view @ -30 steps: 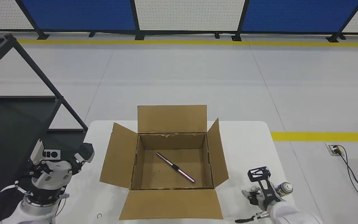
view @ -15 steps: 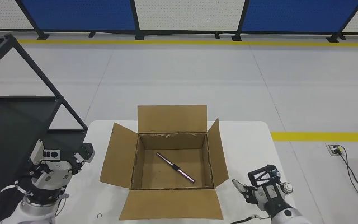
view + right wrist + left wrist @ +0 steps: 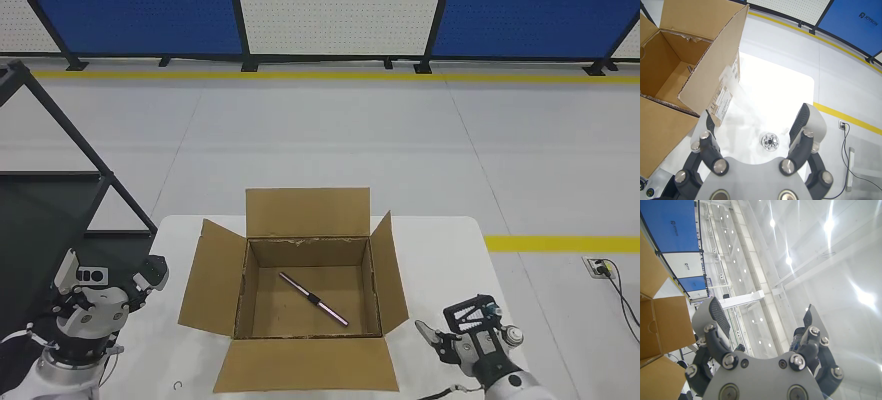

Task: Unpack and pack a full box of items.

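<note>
Open brown corrugated cardboard box (image 3: 310, 210) sits mid-way across the white surface (image 3: 440, 250), all four flaps folded outward. Contents: one thin dark metal rod (image 3: 313, 298), lying flat on the box floor on a diagonal, roughly centred, ends clear of the walls. From the right wrist view one end of the rod shows past the rim of the near side flap. The box wall below that flap carries a paper label and clear tape on its outer face.

Right gripper (image 3: 755, 121): at the near right part of the surface, just outside the box's right flap, pointing roughly level. Fingers spread wide, holding nothing. Below it, standing on the surface, is a small round silver metal piece (image 3: 770, 142) with a dark centre hole ringed by smaller holes. It lies between the fingers, nearer one of them, and touches neither.

Left gripper (image 3: 762, 317): off the box's left side, pointing up toward the ceiling lights. Fingers wide apart, nothing between the pads. Cardboard of the box shows beside it.
</note>
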Action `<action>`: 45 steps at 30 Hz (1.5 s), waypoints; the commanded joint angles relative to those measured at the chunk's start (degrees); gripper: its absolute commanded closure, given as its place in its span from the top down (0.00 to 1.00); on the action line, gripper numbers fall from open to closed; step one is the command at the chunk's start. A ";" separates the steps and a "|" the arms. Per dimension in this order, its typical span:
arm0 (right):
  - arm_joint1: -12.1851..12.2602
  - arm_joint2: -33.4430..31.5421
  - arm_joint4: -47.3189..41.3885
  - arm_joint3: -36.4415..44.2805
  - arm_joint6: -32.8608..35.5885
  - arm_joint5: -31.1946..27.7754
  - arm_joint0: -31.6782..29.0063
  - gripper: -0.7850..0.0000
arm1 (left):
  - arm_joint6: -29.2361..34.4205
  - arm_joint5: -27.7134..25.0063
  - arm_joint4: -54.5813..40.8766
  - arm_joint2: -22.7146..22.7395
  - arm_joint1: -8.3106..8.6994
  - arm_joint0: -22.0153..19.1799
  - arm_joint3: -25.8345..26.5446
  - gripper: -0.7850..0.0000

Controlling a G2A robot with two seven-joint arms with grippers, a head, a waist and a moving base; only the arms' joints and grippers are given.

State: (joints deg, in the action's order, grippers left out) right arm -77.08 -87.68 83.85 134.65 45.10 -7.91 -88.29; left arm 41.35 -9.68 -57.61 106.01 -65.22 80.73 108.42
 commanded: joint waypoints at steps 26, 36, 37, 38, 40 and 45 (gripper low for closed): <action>-4.60 36.04 1.42 -16.74 18.84 3.32 43.28 1.00 | -3.16 -1.46 -2.52 4.36 -0.52 3.42 -2.31 1.00; -7.81 39.88 -1.41 -34.37 21.51 12.57 53.48 1.00 | -2.84 -1.68 -2.69 4.24 -0.62 3.82 -2.00 1.00; -7.81 39.88 -1.41 -34.37 21.51 12.57 53.48 1.00 | -2.84 -1.68 -2.69 4.24 -0.62 3.82 -2.00 1.00; -7.81 39.88 -1.41 -34.37 21.51 12.57 53.48 1.00 | -2.84 -1.68 -2.69 4.24 -0.62 3.82 -2.00 1.00; -7.81 39.88 -1.41 -34.37 21.51 12.57 53.48 1.00 | -2.84 -1.68 -2.69 4.24 -0.62 3.82 -2.00 1.00; -7.81 39.88 -1.41 -34.37 21.51 12.57 53.48 1.00 | -2.84 -1.68 -2.69 4.24 -0.62 3.82 -2.00 1.00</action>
State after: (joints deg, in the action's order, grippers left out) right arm -84.89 -47.80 82.45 100.30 66.61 4.66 -34.81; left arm 38.51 -11.36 -60.30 110.24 -65.84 84.55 106.42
